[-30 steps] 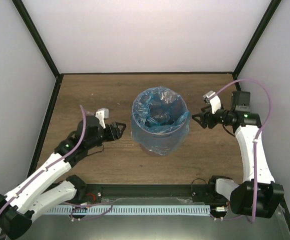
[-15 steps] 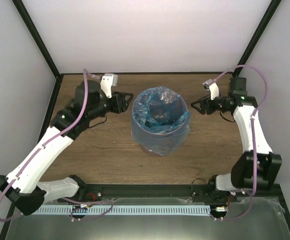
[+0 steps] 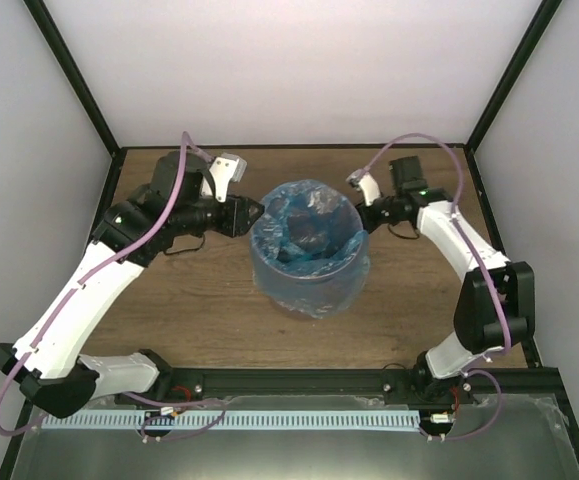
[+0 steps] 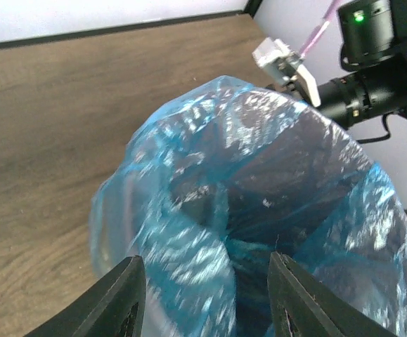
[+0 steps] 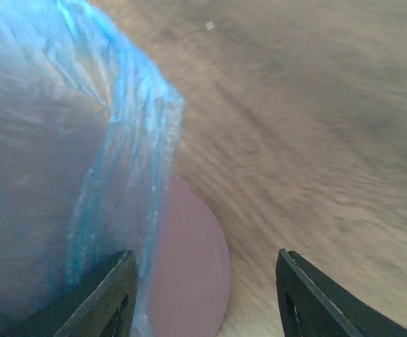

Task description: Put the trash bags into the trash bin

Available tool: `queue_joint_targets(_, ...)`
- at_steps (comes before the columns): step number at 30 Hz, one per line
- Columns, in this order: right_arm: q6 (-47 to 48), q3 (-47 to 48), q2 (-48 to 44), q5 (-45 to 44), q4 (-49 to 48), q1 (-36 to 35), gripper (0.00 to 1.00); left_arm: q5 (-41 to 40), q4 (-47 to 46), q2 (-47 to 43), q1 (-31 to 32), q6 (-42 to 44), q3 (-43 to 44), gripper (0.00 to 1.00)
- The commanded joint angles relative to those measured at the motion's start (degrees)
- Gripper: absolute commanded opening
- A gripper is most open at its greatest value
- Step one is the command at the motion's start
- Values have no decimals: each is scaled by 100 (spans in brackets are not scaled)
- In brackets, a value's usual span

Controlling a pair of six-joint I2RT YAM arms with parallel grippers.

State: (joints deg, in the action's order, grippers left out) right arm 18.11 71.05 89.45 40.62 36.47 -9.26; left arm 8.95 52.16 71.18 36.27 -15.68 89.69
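The light-blue trash bag (image 3: pixel 307 262) lines the trash bin and drapes over its rim and sides in the middle of the table. The bin's mauve wall (image 5: pixel 192 263) shows below the bag's hem in the right wrist view. My left gripper (image 3: pixel 256 214) is at the bin's left rim, open. A crinkled fold of the bag (image 4: pixel 189 267) lies between its fingers (image 4: pixel 122 298). My right gripper (image 3: pixel 362 219) is at the right rim, open, with the bag's hem (image 5: pixel 136 182) beside one finger (image 5: pixel 108 295) and the bin wall in the gap.
The wooden table (image 3: pixel 179 300) is boxed in by white walls with a black frame (image 3: pixel 74 80). Both arm bases stand on the rail (image 3: pixel 289 385) at the near edge. Purple cables (image 3: pixel 409 140) loop above each wrist.
Both arms have swung in to the bin's rim, the left from the near left, the right from the near right. Their jaws have narrowed somewhat. The bin has shifted slightly left.
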Motion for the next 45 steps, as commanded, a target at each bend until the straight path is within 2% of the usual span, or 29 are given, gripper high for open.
queue_joint_targets(1,-313,-334,-254,-116,-292,-840,55,340,670,-217,24,281,119,48)
queue_joint_targets(6,-93,-827,-493,-383,-511,-1681,58,596,1134,-278,33,305,115,40)
queue_joint_targets(10,-90,-743,-398,-494,-452,-1741,59,1092,1180,-348,160,151,-30,31)
queue_joint_targets(14,-78,-701,-617,-298,-456,-1264,64,1038,1392,-237,539,57,-91,26)
queue_joint_targets(18,60,-791,-965,-275,-318,-619,67,190,1965,91,1321,10,-97,19)
queue_joint_targets(23,113,-1426,-1553,-118,-601,173,70,-288,2126,335,1599,-66,-315,13)
queue_joint_targets(29,141,-2756,-2358,-205,-1563,263,70,-474,2184,947,1658,95,-472,11)
queue_joint_targets(36,55,-2684,-2437,-2,-1554,266,70,-522,1903,1441,1751,243,-876,11)
queue_joint_targets(45,183,-2687,-2333,-145,-1534,269,71,-360,1391,1436,1888,202,-1549,11)
